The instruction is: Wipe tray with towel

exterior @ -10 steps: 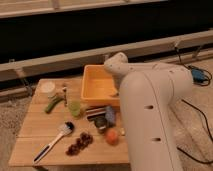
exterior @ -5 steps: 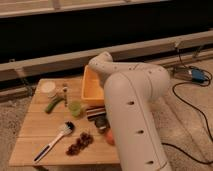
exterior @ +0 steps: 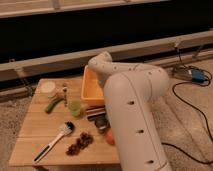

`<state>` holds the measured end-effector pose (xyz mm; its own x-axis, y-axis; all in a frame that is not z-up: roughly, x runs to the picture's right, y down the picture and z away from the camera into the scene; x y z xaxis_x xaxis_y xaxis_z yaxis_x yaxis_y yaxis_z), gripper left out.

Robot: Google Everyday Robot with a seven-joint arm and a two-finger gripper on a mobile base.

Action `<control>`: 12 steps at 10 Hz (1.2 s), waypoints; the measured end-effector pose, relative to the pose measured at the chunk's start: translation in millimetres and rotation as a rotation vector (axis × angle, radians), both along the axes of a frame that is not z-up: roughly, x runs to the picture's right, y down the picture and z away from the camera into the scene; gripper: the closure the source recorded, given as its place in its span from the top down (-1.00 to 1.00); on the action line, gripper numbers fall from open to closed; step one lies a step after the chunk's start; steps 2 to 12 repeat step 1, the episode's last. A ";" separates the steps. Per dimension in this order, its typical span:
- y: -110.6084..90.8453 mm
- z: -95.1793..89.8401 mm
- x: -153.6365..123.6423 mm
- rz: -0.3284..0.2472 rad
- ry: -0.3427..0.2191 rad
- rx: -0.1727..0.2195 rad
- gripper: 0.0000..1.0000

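A yellow-orange tray [exterior: 91, 89] stands at the back of a low wooden table [exterior: 31, 126]. My white arm [exterior: 131, 107] fills the right half of the view and covers the tray's right side. Its elbow [exterior: 101, 63] hangs over the tray's far edge. My gripper is hidden behind the arm, somewhere over or beyond the tray. No towel shows in this view.
On the table stand a white round container [exterior: 48, 88], a green vegetable [exterior: 52, 104], a green cup [exterior: 75, 108], a brush [exterior: 54, 140], a dark grape cluster [exterior: 80, 143], an orange fruit [exterior: 109, 136] and a dark can [exterior: 97, 116]. A blue device [exterior: 198, 75] with cables lies on the floor at right.
My arm has swung left, now covering the tray's right side and more of the table. The things on the table have not moved.
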<state>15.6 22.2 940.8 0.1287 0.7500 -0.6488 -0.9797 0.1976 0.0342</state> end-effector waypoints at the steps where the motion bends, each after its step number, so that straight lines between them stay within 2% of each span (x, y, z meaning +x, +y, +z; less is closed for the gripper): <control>1: 0.0 0.0 0.1 0.000 0.000 0.000 -0.95; 12: 0.0 0.0 0.1 0.000 0.000 0.000 -0.95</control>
